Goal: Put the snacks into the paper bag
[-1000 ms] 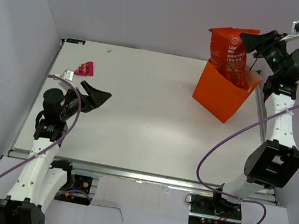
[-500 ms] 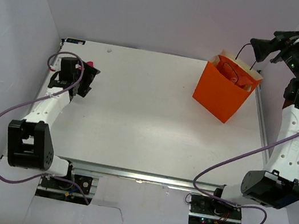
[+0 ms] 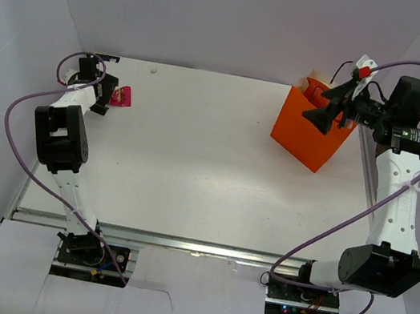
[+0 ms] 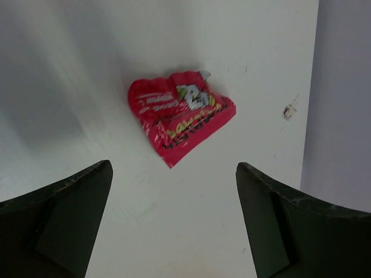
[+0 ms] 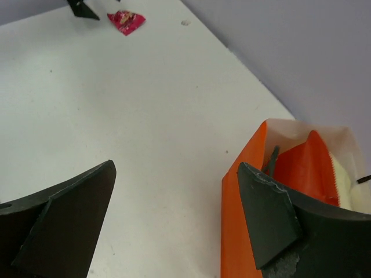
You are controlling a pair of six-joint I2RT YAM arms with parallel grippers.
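The pink wrapper (image 4: 181, 116) lies crumpled — yellow-green print showing.

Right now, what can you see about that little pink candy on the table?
The pink candy wrapper is small, shiny and crinkled, with white, yellow and green print. It lies flat on the white table near the far left corner. Nothing touches it; the left fingers hover open close by.

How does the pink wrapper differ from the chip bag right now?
The pink wrapper lies flat and crumpled on the table; the chip bag sits inside the paper bag, mostly hidden. The wrapper is pink-red, the chip bag red-orange. Neither is held.
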